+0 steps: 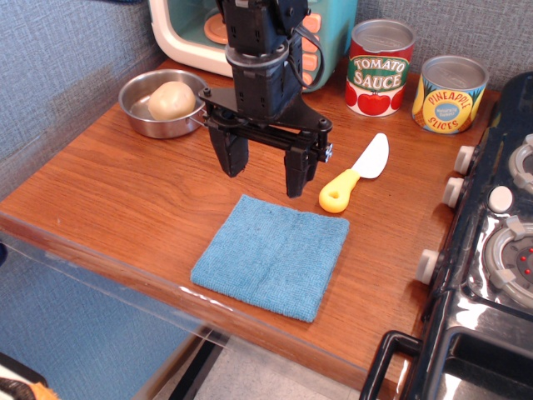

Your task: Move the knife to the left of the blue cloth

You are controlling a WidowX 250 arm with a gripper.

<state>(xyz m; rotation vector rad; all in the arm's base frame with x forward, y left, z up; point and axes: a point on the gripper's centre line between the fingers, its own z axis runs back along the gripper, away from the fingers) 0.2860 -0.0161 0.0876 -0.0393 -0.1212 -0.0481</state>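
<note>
Black robot gripper (265,173) hovers with jaws spread wide, holding nothing.

Just right of the jaws lies the small plastic knife (356,175), yellow handle and white blade, on the brown wooden surface (125,183); the square blue terry cloth (273,254) lies flat just below the jaws, the knife at its upper right corner.

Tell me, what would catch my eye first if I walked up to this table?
Most likely the black gripper, hanging open in mid-scene above the far edge of the blue cloth, which lies flat near the table's front. Just right of it lies the knife, its yellow handle almost at the cloth's corner. Behind stand two bright cans, tomato sauce and pineapple slices.
</note>
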